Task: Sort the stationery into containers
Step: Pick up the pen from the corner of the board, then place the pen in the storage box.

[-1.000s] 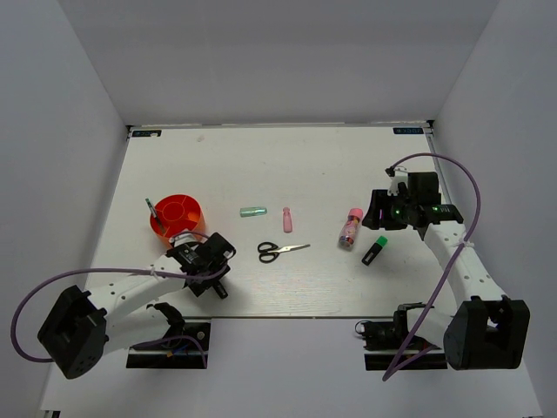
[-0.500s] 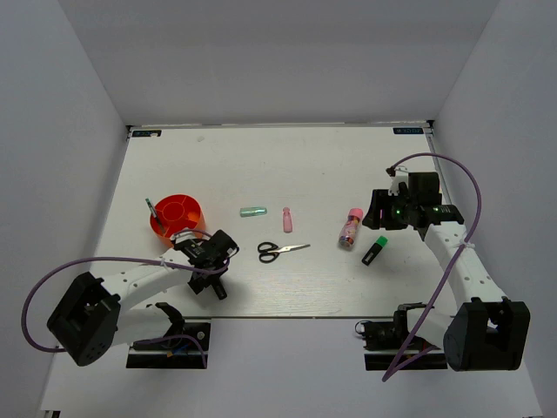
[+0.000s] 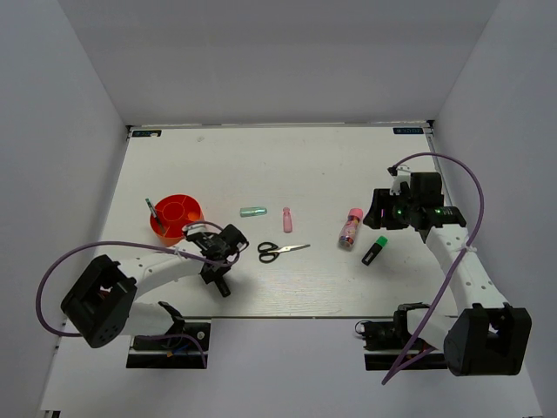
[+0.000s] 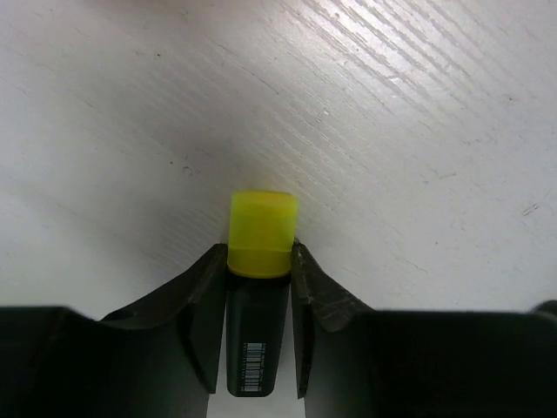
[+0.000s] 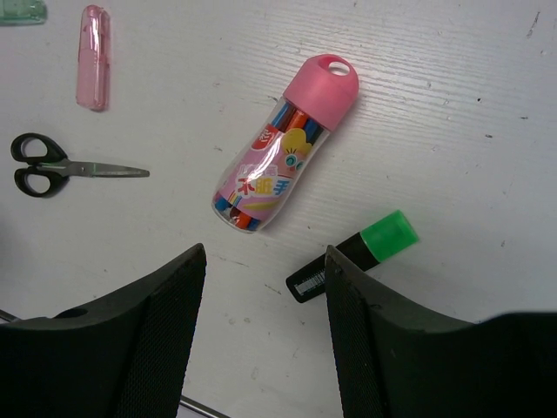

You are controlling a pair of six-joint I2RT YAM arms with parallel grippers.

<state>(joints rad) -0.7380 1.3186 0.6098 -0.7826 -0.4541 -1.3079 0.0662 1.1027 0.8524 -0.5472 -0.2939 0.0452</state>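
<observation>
The left gripper (image 4: 258, 254) is clamped on the marker (image 4: 261, 218), a black barrel with a yellow cap; its long axis runs in line with the fingers, and the cap projects past the tips over the table (image 4: 418, 104). The cup (image 3: 159, 226), round and orange-red, lies just beyond and left of this gripper, so the left arm is nearer and a short carry is judged next. Across the table, the right gripper (image 5: 265, 261) hangs spread wide above the green marker (image 5: 352, 255) and tube (image 5: 283, 144), gripping nothing
</observation>
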